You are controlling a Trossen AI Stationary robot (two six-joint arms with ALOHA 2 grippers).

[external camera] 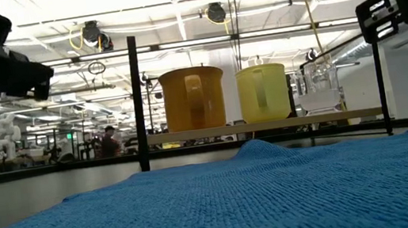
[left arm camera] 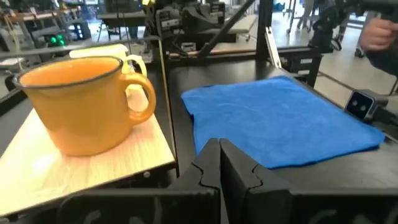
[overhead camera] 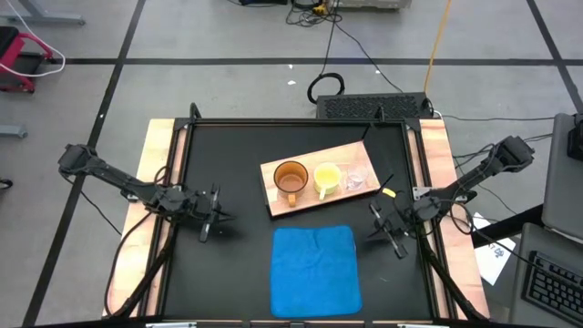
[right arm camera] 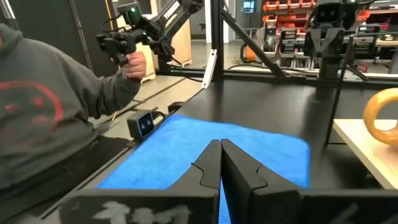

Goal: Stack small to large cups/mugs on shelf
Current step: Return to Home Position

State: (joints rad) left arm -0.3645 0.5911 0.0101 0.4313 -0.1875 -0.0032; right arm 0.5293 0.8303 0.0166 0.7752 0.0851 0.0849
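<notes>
Hanging the left claw [overhead camera: 209, 221] low over the bare desk [overhead camera: 228, 164], fingers pressed together on nothing, near the left end of the shelf [overhead camera: 346, 155] but apart from it. Hanging the right claw [overhead camera: 393, 231] likewise pinched shut and empty, off the shelf's right end and near a corner of the blue cloth mat [overhead camera: 314, 269]. Standing upright in a row on the shelf, side by side rather than nested and touching neither claw: the amber mug [overhead camera: 291, 179] toward the left end, the yellow mug [overhead camera: 326, 178] just beside it, the clear cup [overhead camera: 356, 179] beside that. Judging the stacking still to be done, with the cups yet to go into one another. Risking, on the left, a wrist swing into the shelf's near edge, nudging the board and sliding the amber mug. Risking, on the right, a clip of the clear cup, closest to that arm and probably easiest to tip, by reaching low across the board. Risking also a low fingertip catching the mat's raised fold. Finding open room outward: bare desk on each side of shelf and mat, up to the frame posts [external camera: 136, 99] at the edges. Noting a person [right arm camera: 37, 106] beyond the desk's edge, well apart from both claws.
</notes>
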